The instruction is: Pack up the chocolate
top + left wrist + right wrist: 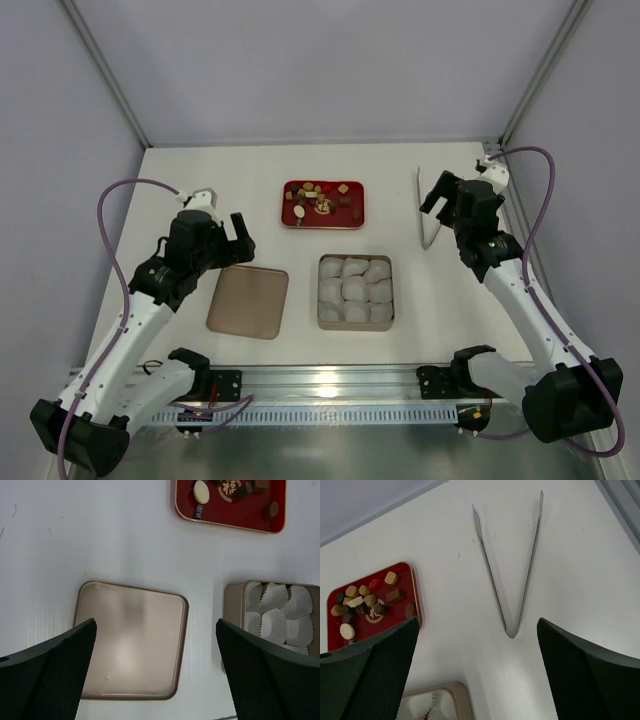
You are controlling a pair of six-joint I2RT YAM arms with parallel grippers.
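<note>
Item 1: shallow red rectangular tray [292, 212], lying at the far middle of the white tabletop [200, 170]. It is holding all the chocolate [320, 200]: small round and square pieces in dark brown, tan, cream and gold, clustering toward its left half.

Item 2: square tan metal tin [321, 292], sitting just nearer than the tray. It is carrying only puffy white paper cups [355, 290].

Item 3: flat tan square lid [248, 302], lying left of the tin and apart from it.

Item 4: long silver metal tongs [490, 570], lying spread in a V near the right edge.

The left wrist view is showing the lid whole, one corner of the tin and the tray's near edge. The right wrist view is showing the tongs whole, which the right arm is partly covering from above.

Left gripper [155, 630]: hanging over the lid, jaws spread wide, gripping nothing. Right gripper [476, 622]: hanging over the tongs, jaws equally wide, gripping nothing.
</note>
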